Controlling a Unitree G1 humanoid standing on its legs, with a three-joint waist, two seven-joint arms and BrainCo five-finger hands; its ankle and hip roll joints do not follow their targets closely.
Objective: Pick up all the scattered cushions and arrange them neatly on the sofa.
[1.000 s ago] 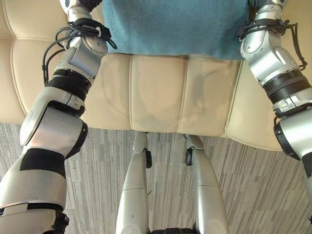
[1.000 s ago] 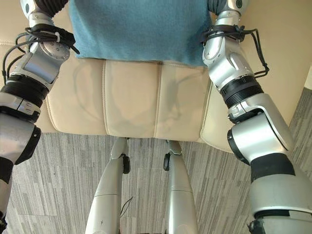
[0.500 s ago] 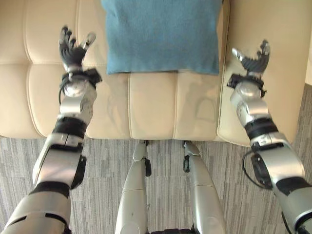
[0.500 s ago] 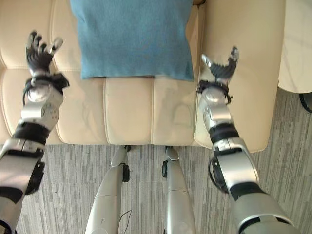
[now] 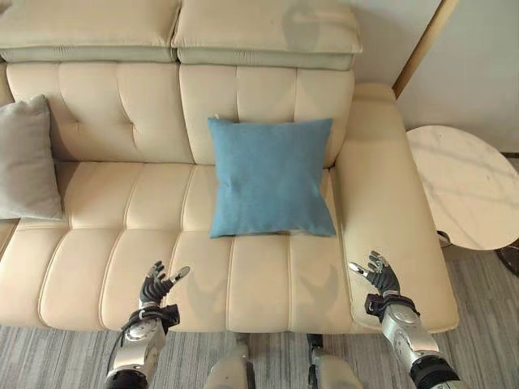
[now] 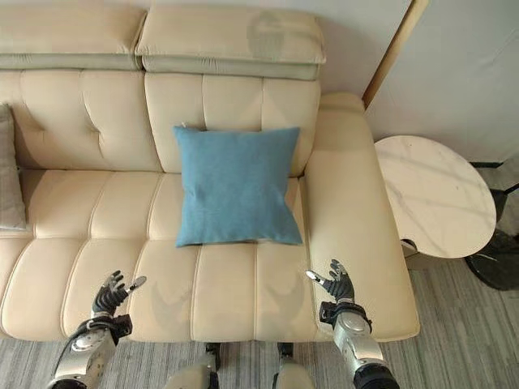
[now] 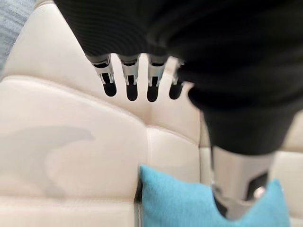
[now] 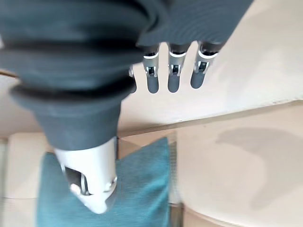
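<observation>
Low over the seat's front edge, left hand [image 5: 156, 285] hovers with fingers spread, holding nothing. Right hand [image 5: 378, 273] likewise splayed and empty, above the front of the armrest. Square blue fabric cushion [image 5: 270, 177] stands well beyond both, leaning on the backrest of the cream leather sofa [image 5: 113, 259]. Grey cushion [image 5: 27, 159], partly cut off, seems propped at the far left. Round pale marble side table [image 5: 466, 183] beside the armrest.
</observation>
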